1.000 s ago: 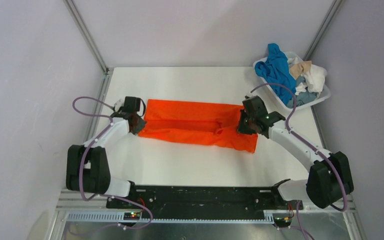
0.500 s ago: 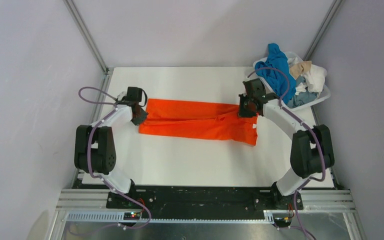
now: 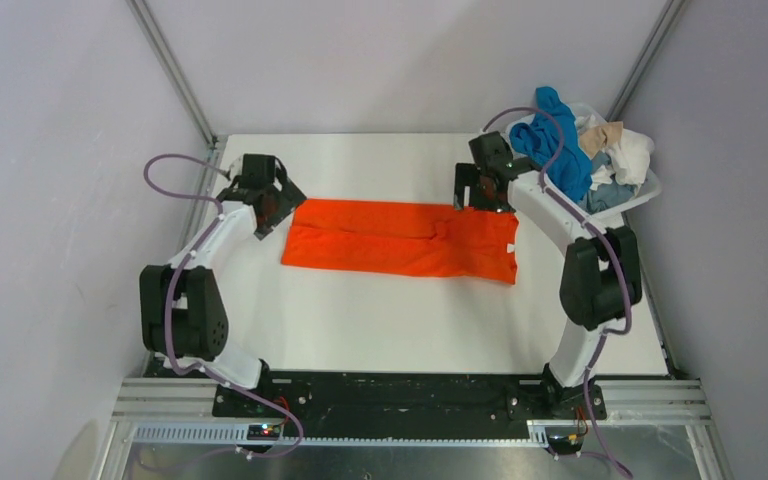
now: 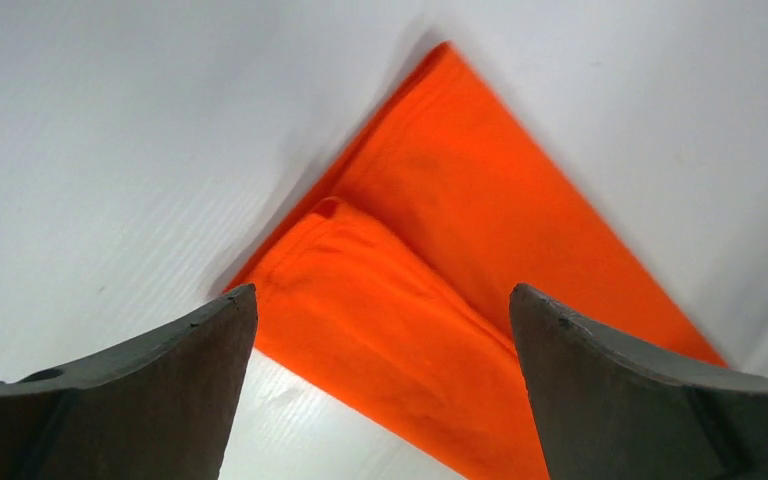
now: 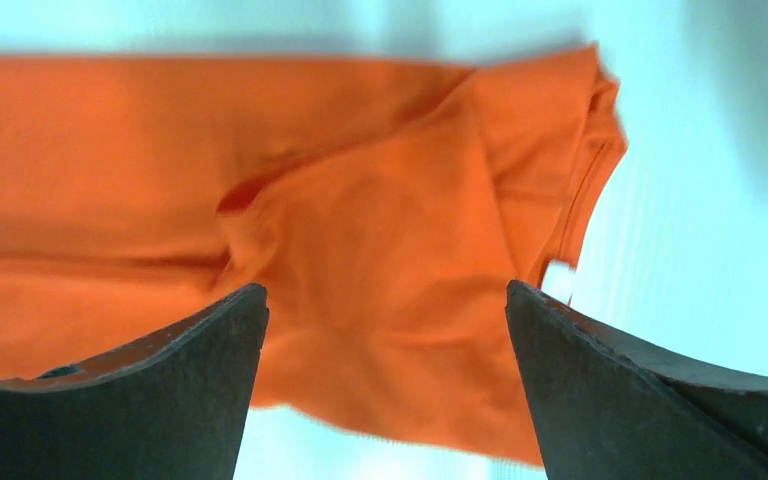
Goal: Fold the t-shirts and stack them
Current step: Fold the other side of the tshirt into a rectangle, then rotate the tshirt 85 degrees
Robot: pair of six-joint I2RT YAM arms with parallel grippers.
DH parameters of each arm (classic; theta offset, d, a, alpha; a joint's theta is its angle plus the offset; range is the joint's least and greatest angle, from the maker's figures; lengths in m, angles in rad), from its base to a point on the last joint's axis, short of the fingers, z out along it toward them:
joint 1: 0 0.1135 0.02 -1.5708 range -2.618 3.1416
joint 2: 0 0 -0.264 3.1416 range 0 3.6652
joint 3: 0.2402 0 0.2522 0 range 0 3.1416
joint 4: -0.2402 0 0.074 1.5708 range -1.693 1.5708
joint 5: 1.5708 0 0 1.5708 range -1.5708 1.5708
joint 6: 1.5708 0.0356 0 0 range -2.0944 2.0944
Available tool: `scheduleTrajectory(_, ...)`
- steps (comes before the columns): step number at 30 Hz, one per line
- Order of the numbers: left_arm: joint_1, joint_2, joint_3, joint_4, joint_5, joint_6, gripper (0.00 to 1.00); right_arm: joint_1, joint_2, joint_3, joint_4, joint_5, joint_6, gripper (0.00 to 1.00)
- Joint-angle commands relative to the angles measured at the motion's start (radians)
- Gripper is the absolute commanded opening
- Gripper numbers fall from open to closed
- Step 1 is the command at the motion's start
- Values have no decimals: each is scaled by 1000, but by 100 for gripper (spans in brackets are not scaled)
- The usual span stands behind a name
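The bright orange t-shirt [image 3: 400,240] lies flat on the white table as a long folded band running left to right. My left gripper [image 3: 268,200] hovers just off its far left corner, open, nothing between the fingers. My right gripper [image 3: 487,187] hovers above the far right corner, open too and holding nothing. From the left wrist, the shirt's left end [image 4: 430,290] shows between the spread fingers of the left gripper [image 4: 383,300]. The right wrist looks down on the collar end [image 5: 400,250] past the right gripper [image 5: 385,300]. More t-shirts, blue [image 3: 555,140], beige and white, are heaped in the basket.
A white plastic basket [image 3: 632,203] stands at the table's far right corner, close behind my right arm. Metal frame posts rise at both far corners. The black base rail runs along the near edge.
Both grippers carried the shirt's held edge a little way toward the far side, then opened and let it go. The shirt now lies as a narrower folded band. Both arms have stretched farther out.
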Motion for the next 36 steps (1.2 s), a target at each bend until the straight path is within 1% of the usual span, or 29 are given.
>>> scheduleTrajectory(1,-36,-21,101,16,95,76,100,93,-168,-160,-21,78,102,93)
scheduleTrajectory(2,-44,20,121,16,142,103,100,115,-203,-194,-5,75,166,93)
scheduleTrajectory(3,-59,47,160,16,168,114,100,124,-216,-268,8,70,201,94)
scheduleTrajectory(4,-67,101,182,17,237,134,100,142,-239,-306,47,36,262,95)
scheduleTrajectory(5,-83,163,226,16,269,143,100,147,-246,-374,102,-27,287,97)
scheduleTrajectory(6,-91,191,262,15,316,153,100,149,-253,-405,133,-59,325,99)
scheduleTrajectory(7,-105,245,278,15,346,155,100,147,-255,-456,185,-104,346,99)
scheduleTrajectory(9,-118,310,305,16,367,159,100,138,-243,-489,228,-133,382,99)
scheduleTrajectory(13,-122,373,285,16,348,157,100,90,-183,-496,290,-180,388,99)
scheduleTrajectory(17,-129,372,185,25,289,131,100,15,-113,-488,396,-266,376,99)
scheduleTrajectory(19,-143,346,110,37,257,117,100,-7,-78,-461,435,-273,343,100)
scheduleTrajectory(21,-163,295,20,48,237,94,100,-26,-24,-398,442,-278,296,99)
scheduleTrajectory(22,-178,245,-52,65,231,81,100,-30,0,-336,433,-291,280,99)
scheduleTrajectory(23,-188,217,-90,75,227,39,100,-39,54,-302,425,-299,249,99)
scheduleTrajectory(24,-214,153,-175,104,228,17,100,-42,110,-225,417,-319,235,99)
scheduleTrajectory(25,-230,121,-252,120,228,-37,100,-45,142,-186,411,-326,204,99)
scheduleTrajectory(26,-275,58,-283,151,226,-67,100,-44,209,-88,384,-346,180,99)
scheduleTrajectory(27,-303,28,-336,162,223,-122,100,-41,243,-37,365,-361,170,99)
scheduleTrajectory(28,-371,-25,-359,182,219,-193,100,-38,315,81,331,-391,153,99)
scheduleTrajectory(29,-447,-43,-389,196,205,-227,100,-31,347,142,318,-404,145,99)
scheduleTrajectory(30,-482,-64,-393,213,188,-290,100,-20,413,257,303,-429,125,100)
scheduleTrajectory(31,-548,-67,-392,219,185,-327,100,-14,441,367,297,-436,114,99)
scheduleTrajectory(32,-575,-64,-386,240,182,-376,100,-3,495,425,281,-437,96,99)
scheduleTrajectory(33,-626,-57,-359,253,173,-390,100,2,519,516,278,-430,91,99)
scheduleTrajectory(36,-692,-13,-270,257,167,-398,100,12,588,660,307,-458,83,100)
